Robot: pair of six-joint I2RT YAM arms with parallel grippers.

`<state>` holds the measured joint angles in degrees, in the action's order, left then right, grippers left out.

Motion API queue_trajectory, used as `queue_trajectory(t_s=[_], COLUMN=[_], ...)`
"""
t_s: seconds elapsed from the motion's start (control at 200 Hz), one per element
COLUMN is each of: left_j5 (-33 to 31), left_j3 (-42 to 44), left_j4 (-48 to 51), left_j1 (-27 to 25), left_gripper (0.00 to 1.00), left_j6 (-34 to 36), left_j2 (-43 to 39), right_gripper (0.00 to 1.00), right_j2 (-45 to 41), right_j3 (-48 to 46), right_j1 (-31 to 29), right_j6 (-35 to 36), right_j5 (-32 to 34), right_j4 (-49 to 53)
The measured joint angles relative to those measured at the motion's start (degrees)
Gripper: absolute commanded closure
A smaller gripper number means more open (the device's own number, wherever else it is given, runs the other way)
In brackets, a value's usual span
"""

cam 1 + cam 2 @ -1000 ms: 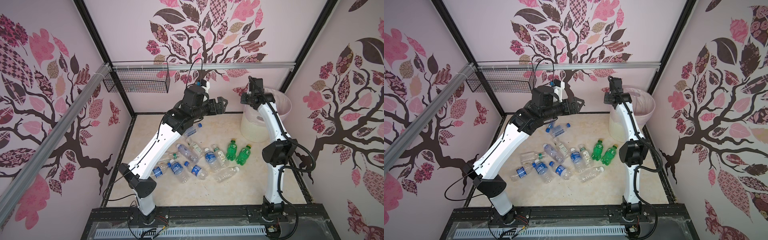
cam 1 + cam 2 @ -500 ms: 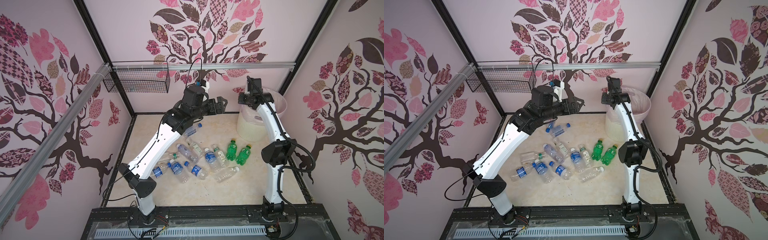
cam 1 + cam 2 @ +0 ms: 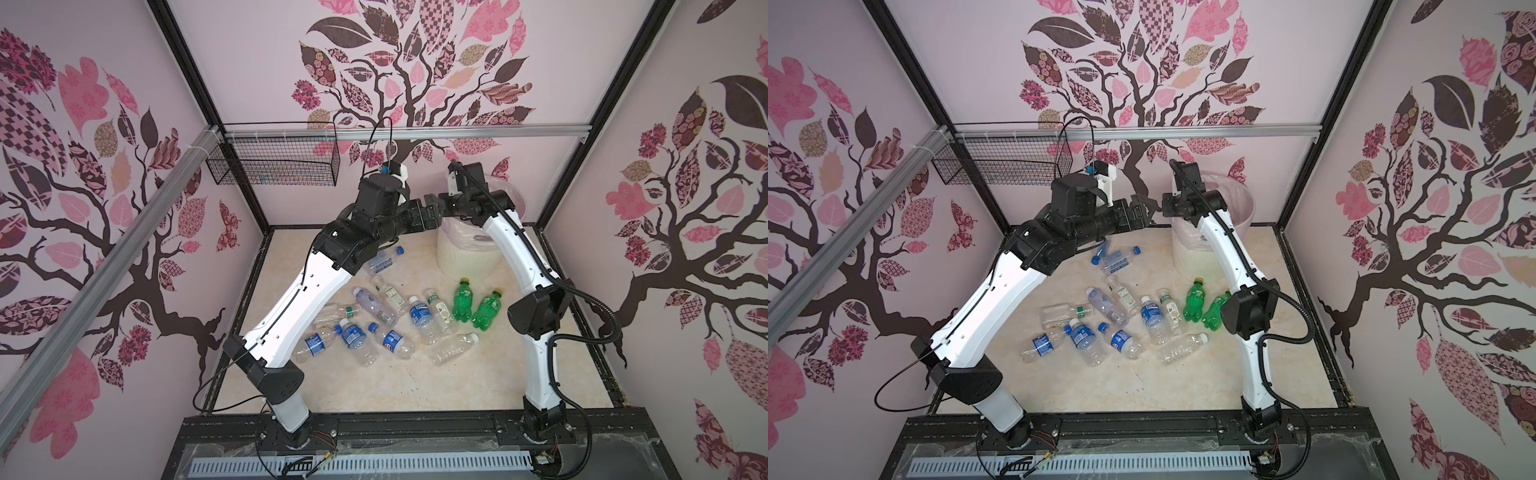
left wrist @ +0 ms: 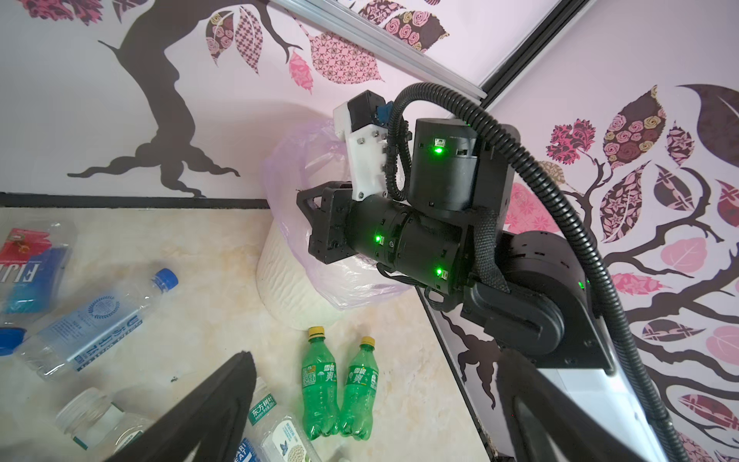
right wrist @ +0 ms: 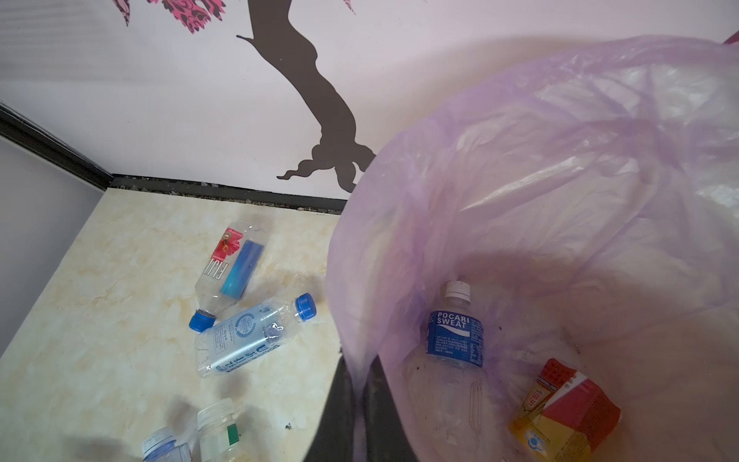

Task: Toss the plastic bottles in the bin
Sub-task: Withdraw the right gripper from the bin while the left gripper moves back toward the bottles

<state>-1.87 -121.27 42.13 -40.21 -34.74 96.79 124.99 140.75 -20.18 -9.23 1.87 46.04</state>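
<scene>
Right arm (image 3: 512,243) farther left, bin (image 3: 461,266) rim between its fingers (image 5: 384,408).

The left gripper (image 4: 376,355) shows two dark fingers (image 4: 216,404) spread wide. Beyond them, two green bottles (image 4: 320,392) lie side by side near the bin (image 4: 280,276). The right gripper (image 4: 314,224) hangs before the bin's rim.

wire basket (image 3: 272,166) — hung on rail (image 3: 457,132) | red-yellow carton (image 5: 566,412) — lying | beige floor (image 3: 374,386)
</scene>
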Motion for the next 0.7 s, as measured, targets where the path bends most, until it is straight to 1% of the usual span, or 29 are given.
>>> queue_trajectory(t_s=[0.06, 0.08, 0.105, 0.135, 0.155, 0.165, 0.17, 0.21, 0.225, 0.275, 0.29, 0.305, 0.32, 0.38, 0.41, 0.7], left_j5=[-0.7, -1.0, -1.2, -1.7, -1.9, -2.0, -2.1, -2.6, -2.8, -3.3, -3.5, -3.5, -3.7, -4.3, -4.6, -8.8], left_j3=[1.0, 1.5, 1.9, 2.7, 3.1, 3.4, 3.6, 4.4, 4.8, 5.8, 6.3, 6.5, 6.8, 7.5, 8.0, 14.8], left_j4=[0.0, -0.1, -0.1, -0.2, -0.3, -0.3, -0.3, -0.4, -0.5, -0.5, -0.5, -0.5, -0.5, -0.5, -0.5, 0.0], left_j1=[0.2, 0.3, 0.4, 0.4, 0.5, 0.5, 0.5, 0.6, 0.6, 0.7, 0.7, 0.7, 0.7, 0.8, 0.9, 3.1], left_gripper=[0.03, 0.03, 0.03, 0.03, 0.03, 0.03, 0.03, 0.03, 0.03, 0.03, 0.03, 0.03, 0.03, 0.03, 0.03, 0.03], left_j6=[-0.2, -0.3, -0.4, -0.5, -0.7, -0.8, -0.9, -1.2, -1.2, -1.4, -1.4, -1.4, -1.4, -1.4, -1.4, -1.6], left_j2=[-0.9, -1.1, -1.4, -1.8, -2.0, -2.1, -2.2, -2.5, -2.6, -2.9, -3.1, -3.1, -3.2, -3.4, -3.5, -7.3], right_gripper=[0.85, 0.82, 0.74, 0.60, 0.54, 0.52, 0.49, 0.40, 0.38, 0.25, 0.21, 0.17, 0.14, 0.03, 0.01, 0.00], right_j2=[0.0, 0.0, 0.0, 0.0, 0.0, 0.0, 0.0, 0.0, 0.0, 0.0, 0.0, 0.0, 0.0, 0.0, 0.0, -1.6], right_j3=[0.0, 0.0, -0.1, -0.2, -0.2, -0.2, -0.2, -0.2, -0.2, -0.2, -0.2, -0.2, -0.2, -0.1, -0.1, 2.7], right_j1=[0.1, 0.1, 0.1, 0.1, 0.1, 0.1, 0.1, 0.1, 0.1, 0.1, 0.1, 0.1, 0.1, 0.1, 0.1, 0.4], right_j6=[-0.6, -0.9, -1.2, -1.4, -2.1, -1.9, -1.8, -2.2, -2.9, -2.5, -3.5, -2.7, -3.6, -3.6, -3.2, -4.8], right_j5=[-0.5, -0.6, -0.7, -0.8, -0.9, -0.9, -0.9, -1.0, -1.1, -1.1, -1.1, -1.1, -1.0, -0.7, -0.6, 0.0], right_j4=[0.0, 0.1, 0.2, 0.4, 0.5, 0.5, 0.5, 0.8, 0.9, 1.2, 1.2, 1.3, 1.4, 1.5, 1.6, 2.6])
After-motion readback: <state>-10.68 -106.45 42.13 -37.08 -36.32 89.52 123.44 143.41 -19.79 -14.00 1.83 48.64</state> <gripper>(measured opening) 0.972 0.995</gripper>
